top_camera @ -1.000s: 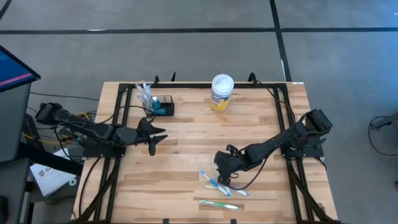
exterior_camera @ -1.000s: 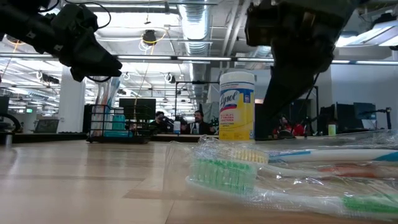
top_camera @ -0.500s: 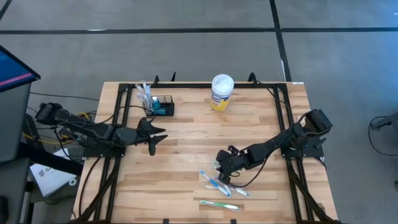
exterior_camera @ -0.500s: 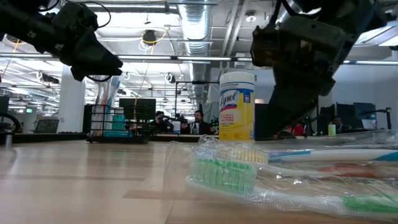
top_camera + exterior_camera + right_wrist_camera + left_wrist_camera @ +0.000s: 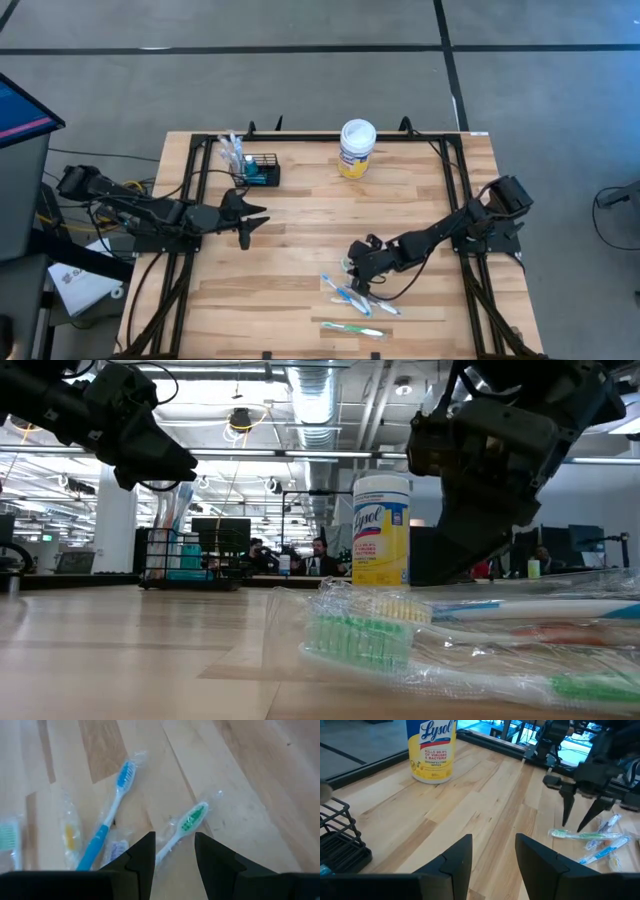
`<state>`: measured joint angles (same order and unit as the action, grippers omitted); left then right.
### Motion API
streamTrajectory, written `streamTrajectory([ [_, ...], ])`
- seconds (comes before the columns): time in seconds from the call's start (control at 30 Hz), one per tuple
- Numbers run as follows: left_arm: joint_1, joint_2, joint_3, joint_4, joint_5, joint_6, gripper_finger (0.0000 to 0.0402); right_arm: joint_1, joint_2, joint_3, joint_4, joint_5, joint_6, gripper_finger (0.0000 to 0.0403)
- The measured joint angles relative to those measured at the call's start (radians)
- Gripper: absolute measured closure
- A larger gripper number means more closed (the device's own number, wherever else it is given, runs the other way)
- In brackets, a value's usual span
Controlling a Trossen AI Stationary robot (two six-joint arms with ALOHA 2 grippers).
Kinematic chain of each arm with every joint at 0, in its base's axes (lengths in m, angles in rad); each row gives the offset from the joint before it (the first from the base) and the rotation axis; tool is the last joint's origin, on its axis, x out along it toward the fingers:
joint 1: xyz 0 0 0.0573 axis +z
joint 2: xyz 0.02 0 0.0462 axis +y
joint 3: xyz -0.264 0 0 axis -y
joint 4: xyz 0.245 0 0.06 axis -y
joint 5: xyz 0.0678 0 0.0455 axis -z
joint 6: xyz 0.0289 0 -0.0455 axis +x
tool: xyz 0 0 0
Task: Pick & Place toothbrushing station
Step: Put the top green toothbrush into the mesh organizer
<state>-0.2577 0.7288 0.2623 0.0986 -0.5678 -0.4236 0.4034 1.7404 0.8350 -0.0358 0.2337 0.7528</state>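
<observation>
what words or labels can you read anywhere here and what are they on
"Lysol", on the yellow label of the round tub.
"KILLS 99.9% OF VIRUSES & BACTERIA", red print on the same label.
"DISINFECTING WIPES", small print under that, only just readable.
"Lysol" again on the tub in the low view.
Toothbrush wrappers: no readable print.
</observation>
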Motion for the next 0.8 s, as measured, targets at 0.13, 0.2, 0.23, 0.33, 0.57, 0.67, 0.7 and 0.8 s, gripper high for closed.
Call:
streamTrajectory([
  [0.13, 0.0, 0.0, 0.0, 0.0, 0.0, 0.0, 0.0257, -0.002, 0.046, 0.001, 0.03, -0.027, 0.0, 0.0275],
  [0.2, 0.0, 0.0, 0.0, 0.0, 0.0, 0.0, 0.0257, -0.007, 0.066, 0.002, 0.043, -0.041, -0.001, 0.0275],
  [0.23, 0.0, 0.0, 0.0, 0.0, 0.0, 0.0, 0.0257, -0.007, 0.074, 0.002, 0.053, -0.046, -0.001, 0.0275],
  [0.33, 0.0, 0.0, 0.0, 0.0, 0.0, 0.0, 0.0257, -0.012, 0.076, 0.002, 0.059, -0.046, -0.003, 0.0275],
  [0.57, 0.0, 0.0, -0.001, 0.0, 0.0, 0.0, 0.0257, -0.014, 0.075, 0.001, 0.063, -0.052, -0.016, 0.0333],
  [0.67, 0.0, 0.0, -0.001, 0.0, 0.0, 0.0, 0.0256, -0.015, 0.078, 0.001, 0.078, -0.056, -0.017, 0.0386],
  [0.7, 0.0, 0.0, -0.001, 0.0, 0.0, 0.0, 0.0257, -0.016, 0.077, 0.001, 0.079, -0.057, -0.02, 0.0393],
  [0.8, 0.0, 0.0, -0.002, 0.0, 0.0, 0.0, 0.0257, -0.021, 0.078, 0.003, 0.079, -0.068, -0.02, 0.0389],
])
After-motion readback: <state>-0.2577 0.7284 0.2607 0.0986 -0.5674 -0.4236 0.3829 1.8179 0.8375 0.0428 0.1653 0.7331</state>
